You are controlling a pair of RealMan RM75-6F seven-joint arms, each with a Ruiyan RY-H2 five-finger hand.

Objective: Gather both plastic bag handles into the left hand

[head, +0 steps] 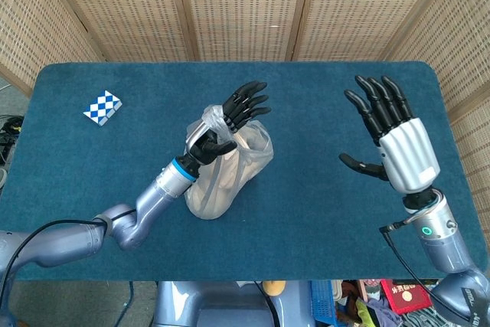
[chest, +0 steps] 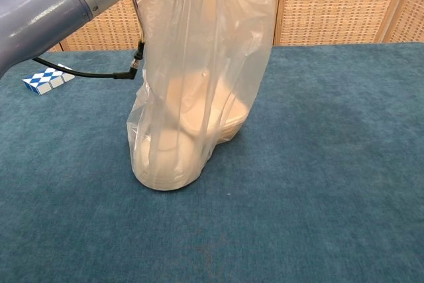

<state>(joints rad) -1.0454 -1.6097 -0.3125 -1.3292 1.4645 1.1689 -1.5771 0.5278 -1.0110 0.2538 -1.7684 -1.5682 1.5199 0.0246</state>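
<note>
Plastic bag handles (head: 212, 122) — looped around left robot hand (head: 223, 124).

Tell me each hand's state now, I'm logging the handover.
Left hand: holding the plastic bag by its handles.
Right hand: open, holding nothing.

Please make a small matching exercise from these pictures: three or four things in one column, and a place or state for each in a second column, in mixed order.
Things:
1. left hand
2. right hand
3. plastic bag
4. checkered block

Places or states:
A. lies near the table's far left corner
B. open, holds nothing
C. stands on the blue table
D. holds the bag's top

Pairs: 1-D, 2-B, 3-C, 4-A
</note>
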